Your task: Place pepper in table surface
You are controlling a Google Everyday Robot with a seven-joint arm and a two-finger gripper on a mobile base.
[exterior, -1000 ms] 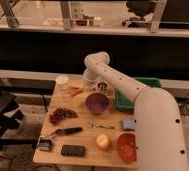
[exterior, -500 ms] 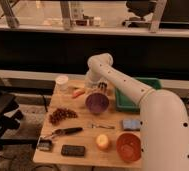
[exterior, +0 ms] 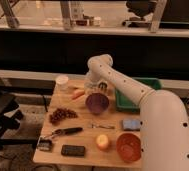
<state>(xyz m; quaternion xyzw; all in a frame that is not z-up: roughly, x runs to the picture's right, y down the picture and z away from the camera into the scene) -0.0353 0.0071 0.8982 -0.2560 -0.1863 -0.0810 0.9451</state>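
Note:
The pepper, small, tapered and orange-red, lies on the light tan table surface near its far edge, between a white cup and the purple bowl. My gripper hangs from the white arm just right of the pepper and above the far rim of the purple bowl. I cannot tell whether it touches the pepper. The arm rises from the lower right to an elbow and bends down to the gripper.
A white cup stands at the far left. A green tray is at the far right. Grapes, a black-handled tool, a black phone, a yellow-orange fruit, an orange-red bowl and a blue sponge lie nearer.
The lower part of the arm has shifted to the right, uncovering more of the orange-red bowl. The gripper has stayed near the pepper, which lies in about the same spot.

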